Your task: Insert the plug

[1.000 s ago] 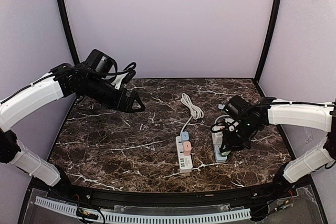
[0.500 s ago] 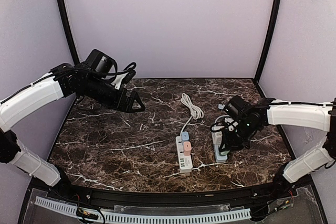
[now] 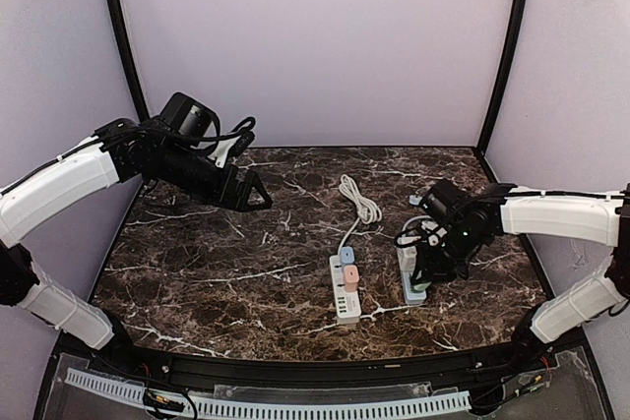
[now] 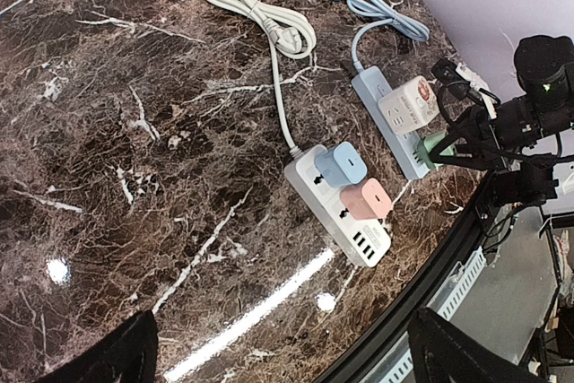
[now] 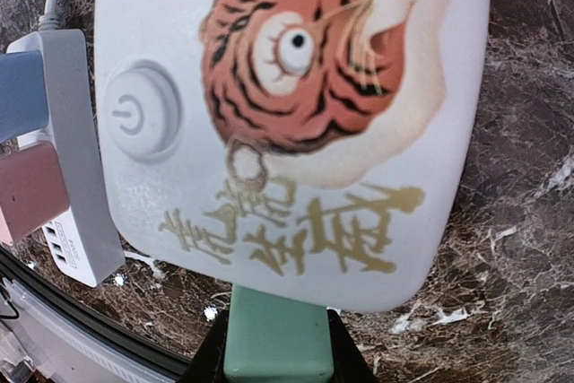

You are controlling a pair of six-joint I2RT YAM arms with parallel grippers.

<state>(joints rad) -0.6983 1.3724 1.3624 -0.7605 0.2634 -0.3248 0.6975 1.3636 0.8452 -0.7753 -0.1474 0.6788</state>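
My right gripper (image 3: 425, 270) is shut on a green plug (image 5: 273, 340), held from both sides, right over the near end of a light-blue power strip (image 4: 392, 128). The left wrist view also shows the green plug (image 4: 436, 146) at that strip. A white cube adapter (image 5: 287, 114) with a tiger face and a power button sits in the strip just beyond the plug. I cannot tell how deep the plug's pins sit. My left gripper (image 3: 258, 200) is open and empty, raised over the table's left side, its fingertips (image 4: 117, 361) wide apart.
A white power strip (image 3: 345, 294) lies mid-table with a blue plug (image 4: 341, 164) and a pink plug (image 4: 366, 199) in it. Its white cable (image 4: 256, 8) is coiled toward the back. A light-blue cable (image 4: 377, 8) runs behind the blue strip. The table's near edge (image 4: 430, 266) is close.
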